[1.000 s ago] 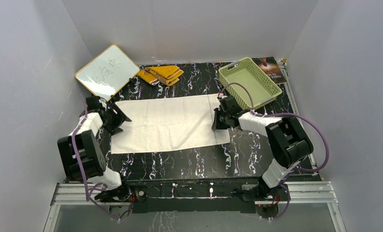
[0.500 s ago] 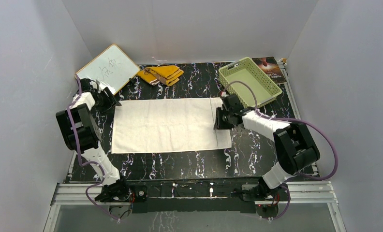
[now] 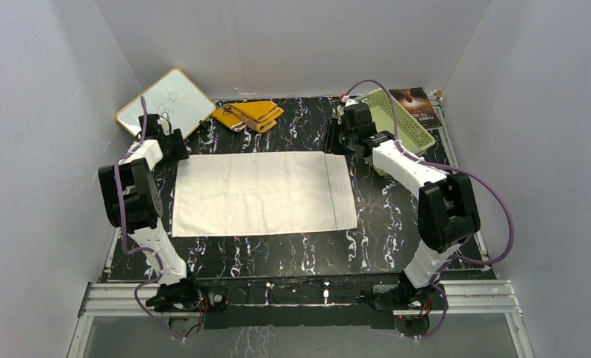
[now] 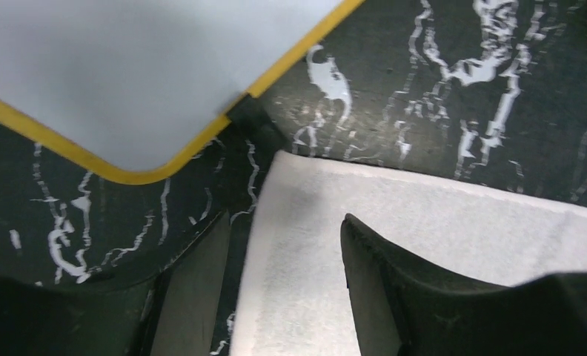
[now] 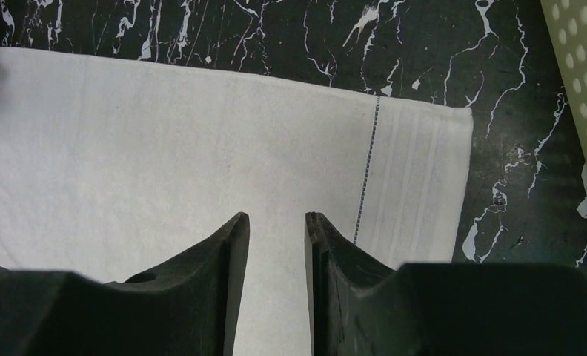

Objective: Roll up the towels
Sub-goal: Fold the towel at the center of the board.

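Seemingly soft, light cream towel (image 3: pixel 263 192) is lying under both empty claws, left claw (image 4: pixel 283 222) gaping, right claw (image 5: pixel 276 216) barely parted; corners suit pinching.

I see my right end effector (image 5: pixel 276 217) (fingers slightly parted, gripping nothing) over the flat cream towel (image 5: pixel 164 141) on the desk (image 5: pixel 276 30).

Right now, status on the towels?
Left gripper open over white towel corner. Right gripper open, empty. White towel flat, unrolled; yellow towel folded behind. Nothing on the white towel.
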Motion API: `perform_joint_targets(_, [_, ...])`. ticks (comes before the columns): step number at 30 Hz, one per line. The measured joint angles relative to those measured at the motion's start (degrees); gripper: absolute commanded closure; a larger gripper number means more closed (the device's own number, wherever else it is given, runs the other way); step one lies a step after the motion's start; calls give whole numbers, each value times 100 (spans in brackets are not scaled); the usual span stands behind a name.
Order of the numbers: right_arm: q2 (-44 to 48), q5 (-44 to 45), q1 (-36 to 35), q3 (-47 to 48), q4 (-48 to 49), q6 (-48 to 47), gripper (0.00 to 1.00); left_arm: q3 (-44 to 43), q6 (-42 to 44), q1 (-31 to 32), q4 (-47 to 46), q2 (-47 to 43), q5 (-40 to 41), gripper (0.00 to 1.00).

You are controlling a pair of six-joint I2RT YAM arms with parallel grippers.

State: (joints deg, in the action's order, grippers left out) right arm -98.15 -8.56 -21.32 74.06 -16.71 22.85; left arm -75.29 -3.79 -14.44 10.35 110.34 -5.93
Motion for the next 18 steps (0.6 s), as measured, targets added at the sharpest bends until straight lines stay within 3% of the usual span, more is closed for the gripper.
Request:
perform_joint_targets(10, [20,-42,74,-197,-155,-157,68,358,245,39,-476,177,664,44])
perform_joint_targets(18, [20,-57,120,-195,-153,-197,68,581,256,76,-909,127,623,35])
